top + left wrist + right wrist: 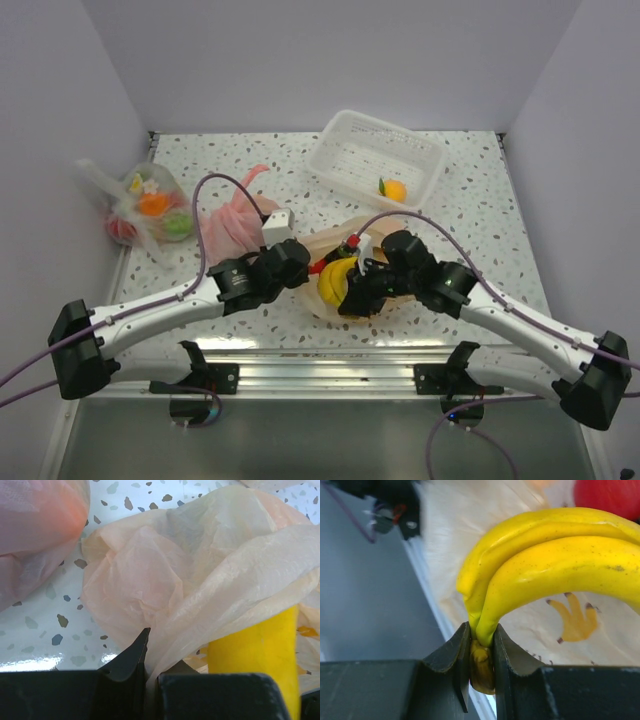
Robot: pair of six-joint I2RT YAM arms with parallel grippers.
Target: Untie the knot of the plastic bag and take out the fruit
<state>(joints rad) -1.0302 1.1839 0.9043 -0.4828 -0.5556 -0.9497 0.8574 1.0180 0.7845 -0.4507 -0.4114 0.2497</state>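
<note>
The pale peach plastic bag lies open near the table's front edge, with no knot showing. My left gripper is shut on a fold of the bag. My right gripper is shut on the stem of the yellow banana, which shows close up in the right wrist view. The banana also shows in the left wrist view. A red fruit lies behind the banana inside the bag. An orange sits in the white tray.
A pink bag with a long twisted tail lies left of my left gripper. A clear flower-print bag of fruit sits at the far left. The table's front edge is right below the bag.
</note>
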